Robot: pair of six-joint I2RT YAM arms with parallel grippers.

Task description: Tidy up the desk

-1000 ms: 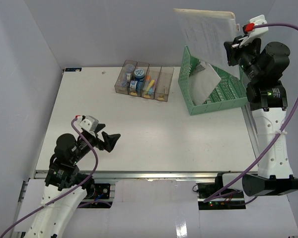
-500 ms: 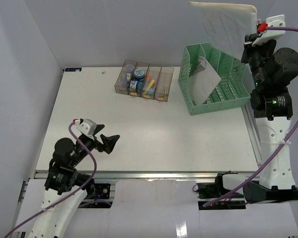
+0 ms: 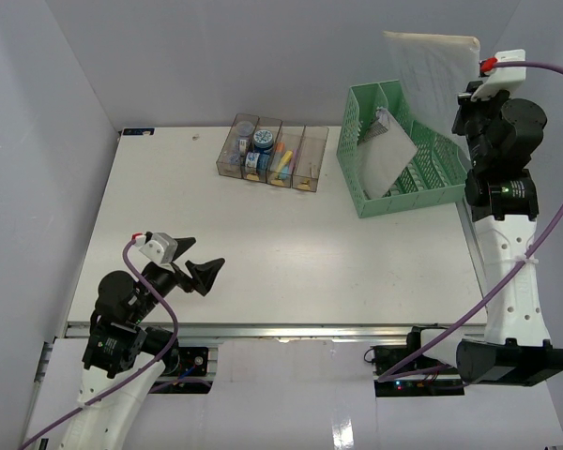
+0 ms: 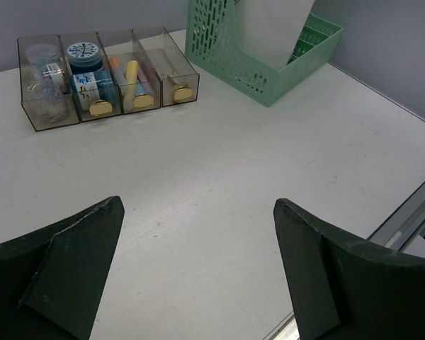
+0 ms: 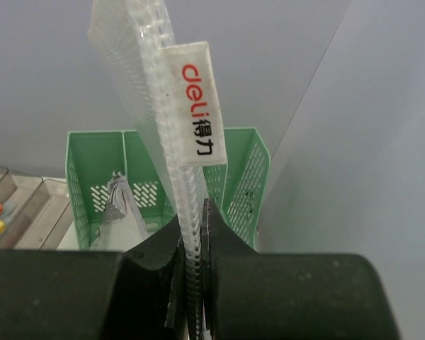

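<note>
From above, the right arm has swung its mesh folder (image 3: 432,70) from the upper middle of the frame toward the upper right corner over the last second. The green file rack (image 3: 394,164) is still partly covered by it. The left arm has shifted slightly toward the lower left. The right gripper (image 3: 469,94) is clamped on the folder's edge, high above the rack. The left gripper (image 3: 203,272) hangs spread wide with nothing in it, over the lower left of the white surface (image 3: 291,244). The surface fills the middle of the frame, and its silver rail (image 3: 281,330) runs along the bottom edge. A grey pouch (image 3: 387,155) leans inside the rack. A row of clear bins (image 3: 272,150) sits just left of the rack.

In the left wrist view, both dark fingers (image 4: 64,269) stand far apart over bare surface and touch nothing. At the upper left, the bins hold a clear jar (image 4: 42,71), a blue-lidded pot (image 4: 81,53) and yellow and orange markers (image 4: 131,71).

In the right wrist view, the jaws are pressed tight on the folder's ribbed edge. Just above them is a white label (image 5: 198,99) with red lettering. The rack sits behind, at the centre of the frame.
</note>
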